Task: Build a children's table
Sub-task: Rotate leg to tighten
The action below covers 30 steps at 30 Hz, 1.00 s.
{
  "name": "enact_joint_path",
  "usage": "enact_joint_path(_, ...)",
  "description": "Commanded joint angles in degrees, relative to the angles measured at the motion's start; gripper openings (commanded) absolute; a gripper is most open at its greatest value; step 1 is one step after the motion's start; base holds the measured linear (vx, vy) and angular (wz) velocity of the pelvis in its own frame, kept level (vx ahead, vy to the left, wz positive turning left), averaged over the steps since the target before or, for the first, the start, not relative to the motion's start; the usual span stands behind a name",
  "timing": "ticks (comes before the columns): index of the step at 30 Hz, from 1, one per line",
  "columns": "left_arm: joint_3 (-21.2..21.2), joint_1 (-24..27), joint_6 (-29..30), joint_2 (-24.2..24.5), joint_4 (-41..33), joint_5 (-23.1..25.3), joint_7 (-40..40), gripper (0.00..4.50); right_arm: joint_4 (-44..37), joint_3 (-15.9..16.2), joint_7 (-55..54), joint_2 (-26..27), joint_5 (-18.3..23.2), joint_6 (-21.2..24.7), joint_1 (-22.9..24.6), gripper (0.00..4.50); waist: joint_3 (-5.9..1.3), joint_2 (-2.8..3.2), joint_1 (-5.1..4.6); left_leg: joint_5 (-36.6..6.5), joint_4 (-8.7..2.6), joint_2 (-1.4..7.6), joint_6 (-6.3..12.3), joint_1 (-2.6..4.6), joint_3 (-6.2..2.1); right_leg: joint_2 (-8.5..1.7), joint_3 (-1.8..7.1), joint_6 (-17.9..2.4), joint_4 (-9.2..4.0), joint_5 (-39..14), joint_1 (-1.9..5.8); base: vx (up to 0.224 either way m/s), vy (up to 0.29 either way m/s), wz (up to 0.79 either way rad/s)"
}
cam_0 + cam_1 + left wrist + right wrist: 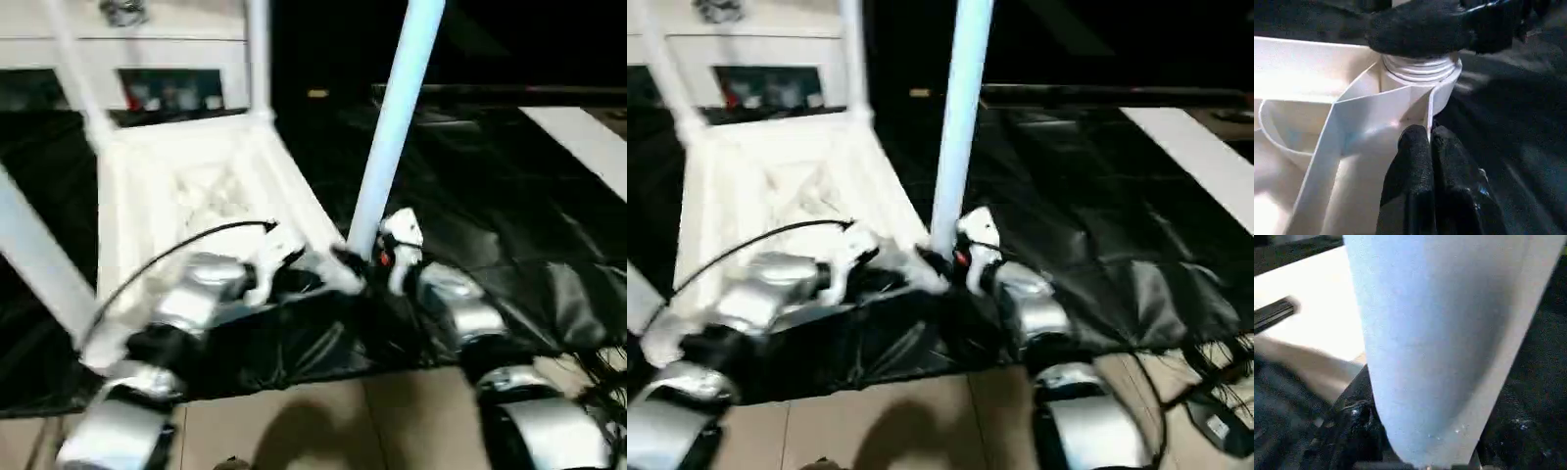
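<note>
White upturned table (186, 196) is lying on black sheeting (490, 225); my right gripper (377, 259) is clasping the leg (392, 127) at its near corner socket, my left gripper (1430, 147) reaching in beside, pinching the rim shut.

You're looking at dim, soft head views, smeared by motion blur. The upturned white plastic table (196, 186) glares almost featureless against the glossy black floor sheet (490, 225), which catches pale streaks. In the right wrist view, the pale round tube leg (1440, 342) is out of focus, shading darker toward one edge.
</note>
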Motion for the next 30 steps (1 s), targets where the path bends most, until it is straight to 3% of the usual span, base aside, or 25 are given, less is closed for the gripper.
enact_joint_path(1, -1.3, -1.7, 0.3, -5.6, 1.5, -0.6, 4.7, 0.00, 3.0, 2.5, -2.1, 7.4, 0.5, 3.5, -0.5, 1.98, -2.29, 0.33, -0.12, -22.4, -4.93, 3.14, -2.15, 1.04, -2.32, -5.20, 3.25, -9.5, -6.26, -23.5, 0.45, 0.000, 0.000, 0.00)
enact_joint_path(3, -1.6, -1.9, 0.3, -6.9, 1.6, -0.2, 5.5, 0.00, 3.5, 2.3, -5.3, 9.7, -0.1, 3.9, -1.7, 1.98, -2.40, 0.53, -0.39, -21.8, -5.07, 3.08, -2.20, 0.73, -2.37, -5.06, 3.18, -9.8, -6.06, -21.5, 0.64, 0.000, 0.000, 0.00)
enact_joint_path(6, -2.1, -1.8, 0.5, -7.1, 1.0, 0.3, 5.3, 0.00, 2.9, 3.2, -4.2, 10.6, -0.8, 2.4, -1.9, 1.98, -2.43, 0.18, -0.34, -20.9, -4.90, 3.05, -1.17, 0.62, -2.12, -5.08, 3.26, -10.4, -5.92, -18.7, 0.69, 0.000, 0.000, 0.00)
enact_joint_path(7, -2.2, -1.7, 0.4, -6.8, 0.7, 0.4, 5.1, 0.00, 2.5, 3.7, -3.8, 10.4, -1.4, 1.3, -1.8, 2.54, -2.44, 0.25, -0.36, -20.5, -4.92, 3.04, -0.97, 0.55, -2.09, -5.07, 3.28, -10.5, -5.89, -18.2, 0.75, 0.000, 0.000, 0.00)
enact_joint_path(8, -2.3, -1.5, 0.1, -6.3, 0.5, 0.4, 4.5, 0.00, 2.2, 3.6, -3.3, 9.9, -1.4, 0.7, -1.8, 2.54, -2.46, -0.02, -0.40, -19.8, -4.93, 3.07, -0.64, 0.44, -2.02, -5.00, 3.27, -10.6, -5.82, -17.3, 0.82, 0.000, 0.000, 0.00)
enact_joint_path(11, -2.4, -1.0, -1.1, -4.5, 0.0, 0.4, 2.3, 0.00, 1.4, 3.2, 0.2, 7.8, -0.6, 0.2, -1.5, 2.87, -2.49, -0.03, -0.27, -18.6, -4.86, 2.99, 0.40, 0.36, -1.93, -5.05, 3.24, -10.6, -5.84, -16.6, 0.96, 0.000, 0.000, 0.00)
enact_joint_path(13, -2.7, -0.1, -2.5, -2.4, -1.0, 0.2, -1.3, 0.00, 0.3, 3.8, 6.7, 5.1, -0.2, 0.1, -0.9, 2.87, -2.72, -0.01, -0.25, -16.3, -4.70, 3.02, 1.35, -0.07, -1.89, -5.01, 3.23, -10.8, -5.47, -13.8, 1.33, 0.000, 0.000, 0.00)
enact_joint_path(14, -2.9, 0.3, -2.6, -1.8, -1.5, 0.1, -2.9, 0.00, -0.1, 4.1, 8.8, 4.1, -0.3, 0.2, -0.7, 3.14, -2.76, -0.12, -0.29, -15.4, -4.61, 2.97, 1.75, -0.18, -1.80, -4.97, 3.26, -11.1, -5.34, -12.4, 1.43, 0.000, 0.000, 0.00)
enact_joint_path(17, -3.2, 1.4, -3.6, 0.4, -2.6, -0.6, -7.3, 0.00, -0.6, 5.7, 13.9, 0.7, -1.5, -0.2, -0.4, 3.31, -3.21, -0.03, -0.14, -9.4, -3.98, 2.94, 3.61, -0.26, -1.46, -4.67, 3.02, -13.7, -4.14, -2.3, 1.78, 0.000, 0.000, 0.00)
enact_joint_path(19, -3.4, 2.1, -4.1, 2.2, -3.4, -1.2, -10.6, 0.00, -0.8, 6.7, 18.9, -1.8, -1.7, -0.5, -0.4, 3.31, -3.52, 0.03, 0.30, -4.9, -3.28, 2.93, 5.80, -0.40, -1.10, -4.32, 2.71, -15.5, -3.12, 6.0, 1.96, 0.000, 0.000, 0.00)
enact_joint_path(20, -3.4, 2.2, -4.2, 2.6, -3.6, -1.2, -11.1, 0.00, -0.9, 6.9, 20.0, -2.3, -1.8, -0.6, -0.4, 3.31, -3.53, -0.03, 0.33, -4.2, -3.16, 2.87, 6.35, -0.51, -1.06, -4.26, 2.69, -15.9, -2.92, 7.4, 2.00, 0.000, 0.000, 0.00)
enact_joint_path(21, -3.8, 2.6, -4.6, 4.0, -4.2, -1.6, -13.8, 0.00, -1.3, 7.8, 24.4, -3.9, -1.7, -0.2, -0.5, 3.31, -3.46, -0.22, 0.57, -4.1, -3.06, 2.92, 7.06, -0.46, -1.01, -4.35, 2.64, -16.2, -2.93, 8.2, 1.93, 0.052, -0.012, 0.01)
enact_joint_path(23, -3.9, 2.7, -4.8, 4.5, -4.5, -1.7, -14.9, 0.00, -1.4, 8.1, 26.0, -4.5, -1.7, -0.1, -0.5, 3.31, -3.42, 0.06, 0.86, -5.1, -3.08, 3.09, 7.31, -0.30, -1.03, -4.45, 2.53, -16.4, -3.03, 6.3, 1.80, 0.000, 0.000, 0.00)
enact_joint_path(25, -4.2, 3.4, -5.5, 6.9, -5.8, -2.6, -19.9, 0.00, -2.5, 10.8, 36.2, -7.5, -2.6, -0.4, -0.4, 3.31, -3.45, 0.05, 1.11, -5.9, -3.16, 3.30, 6.67, -0.30, -1.12, -4.36, 2.46, -16.2, -3.03, 4.1, 1.82, 0.000, 0.000, 0.00)
enact_joint_path(28, -4.5, 3.7, -5.8, 8.0, -6.4, -3.0, -22.0, 0.00, -2.3, 12.0, 39.6, -8.7, -3.1, -0.3, -0.8, 3.31, -3.16, 0.06, 1.48, -8.4, -3.33, 3.43, 5.56, -0.13, -1.11, -4.52, 2.60, -16.1, -3.40, 0.5, 1.56, 0.000, 0.000, 0.00)
enact_joint_path(30, -4.8, 3.8, -5.8, 8.6, -6.8, -3.3, -23.0, 0.00, -2.2, 12.5, 41.3, -9.2, -3.0, 0.1, -1.1, 3.06, -3.09, 0.10, 1.63, -8.9, -3.46, 3.48, 4.89, -0.04, -1.12, -4.57, 2.67, -16.0, -3.50, -0.8, 1.47, 0.000, 0.000, 0.00)
